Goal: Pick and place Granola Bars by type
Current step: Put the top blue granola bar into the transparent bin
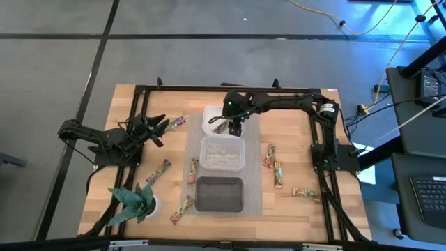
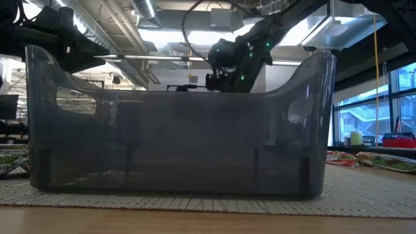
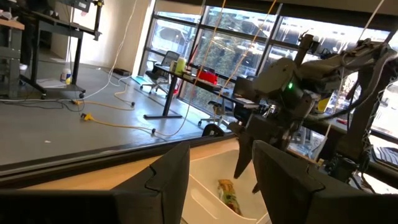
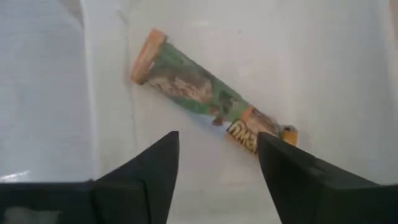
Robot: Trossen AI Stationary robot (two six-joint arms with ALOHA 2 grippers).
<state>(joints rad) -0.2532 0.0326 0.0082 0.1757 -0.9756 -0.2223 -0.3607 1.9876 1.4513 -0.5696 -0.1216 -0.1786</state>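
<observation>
High view: your right claw (image 1: 235,130) hangs over the white rectangular plastic tub (image 1: 221,120) at the far end of the grey woven mat (image 1: 254,167), beyond the clear tub (image 1: 221,153) and the black tub (image 1: 219,194); your left claw (image 1: 155,128) waits released near the left edge of the wooden counter (image 1: 300,111), just beside a purple-wrapped bar (image 1: 175,123). Other wrapped bars lie loose on either side of the mat. Low view: the black tub's smoky wall (image 2: 175,143) fills the frame, with the right arm showing above it; the white tub's contents are hidden. Left wrist view: a green-wrapped granola bar (image 3: 229,196) lies inside the white tub, beneath the right claw (image 3: 245,180). Right wrist view: the fingers (image 4: 146,171) stand parted and released, holding nothing, with the green-brown bar (image 4: 205,93) resting flat on the tub floor. The drop appears done; lift straight up to clear the rim before you seek the next bar, and match wrapper colour before you close.
</observation>
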